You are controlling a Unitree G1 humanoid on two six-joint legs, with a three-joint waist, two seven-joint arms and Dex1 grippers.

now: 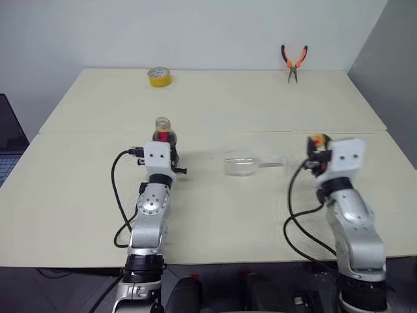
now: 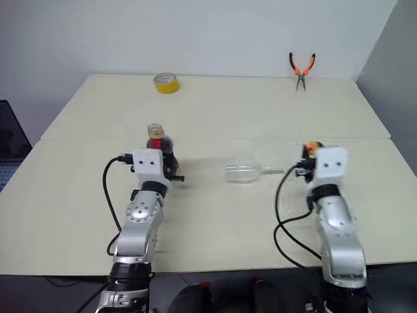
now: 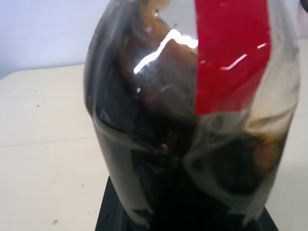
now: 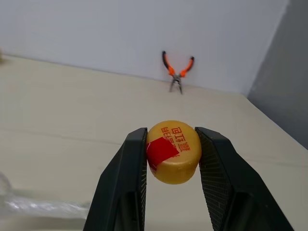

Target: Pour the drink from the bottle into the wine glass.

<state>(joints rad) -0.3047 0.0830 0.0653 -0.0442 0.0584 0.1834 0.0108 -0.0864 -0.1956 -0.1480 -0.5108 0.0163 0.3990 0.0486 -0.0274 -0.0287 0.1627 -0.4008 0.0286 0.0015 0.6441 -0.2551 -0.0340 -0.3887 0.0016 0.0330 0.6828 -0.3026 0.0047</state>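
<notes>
Your left pincer (image 1: 164, 145) gripped the bottle (image 1: 163, 134) upright; your right pincer (image 4: 172, 153) clamped the yellow cap (image 4: 173, 151). Between them, the wine glass (image 1: 242, 162) lay on the surface (image 1: 215, 215).

Both arms are silver-grey metal with rounded, screw-studded joint housings and black collars between segments. Each wrist ends in a boxy white camera housing bearing two dark dots. Black cables loop beside each forearm. The right gripper (image 4: 173, 185) has black, finely textured fingers (image 4: 126, 183).

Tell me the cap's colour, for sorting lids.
Yellow with a red sticker, the cap shows best in the right wrist view.
</notes>
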